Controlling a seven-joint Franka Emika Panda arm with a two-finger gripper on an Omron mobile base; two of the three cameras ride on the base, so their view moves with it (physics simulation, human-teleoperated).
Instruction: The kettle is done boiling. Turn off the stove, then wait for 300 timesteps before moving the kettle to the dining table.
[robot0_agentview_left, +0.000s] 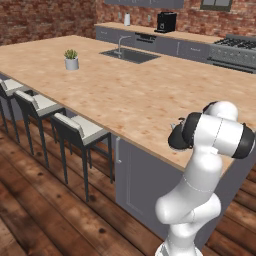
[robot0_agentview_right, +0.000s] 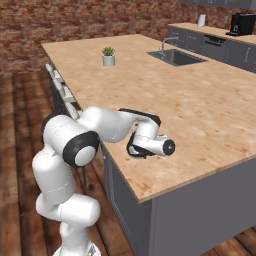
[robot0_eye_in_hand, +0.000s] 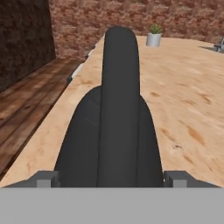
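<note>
Stools (robot0_agentview_left: 75, 127) line the bench (robot0_agentview_left: 125, 95) along the left of the left base view. A potted plant (robot0_agentview_left: 71, 58) stands at upper left and a sink (robot0_agentview_left: 131, 54) is sunk in at top centre. The stove (robot0_agentview_left: 235, 50) sits in the upper right corner, well apart from the arm. In the hand view the kettle (robot0_eye_in_hand: 109, 131) takes up the centre. Its dark rounded body rests on the wood top near the bench's left edge, and the thin handle, seen edge-on, rises up the middle of the frame. The gripper (robot0_eye_in_hand: 110, 179) stands wide, with one fingertip (robot0_eye_in_hand: 45, 178) at lower left and the other at lower right. Each is just outside the kettle's flanks, with the body between them. Whether the tips touch it I cannot tell. The hand lies low and level over the bench edge, as suits taking hold of a kettle. By my reading the kettle is still to be grasped and lifted.
</note>
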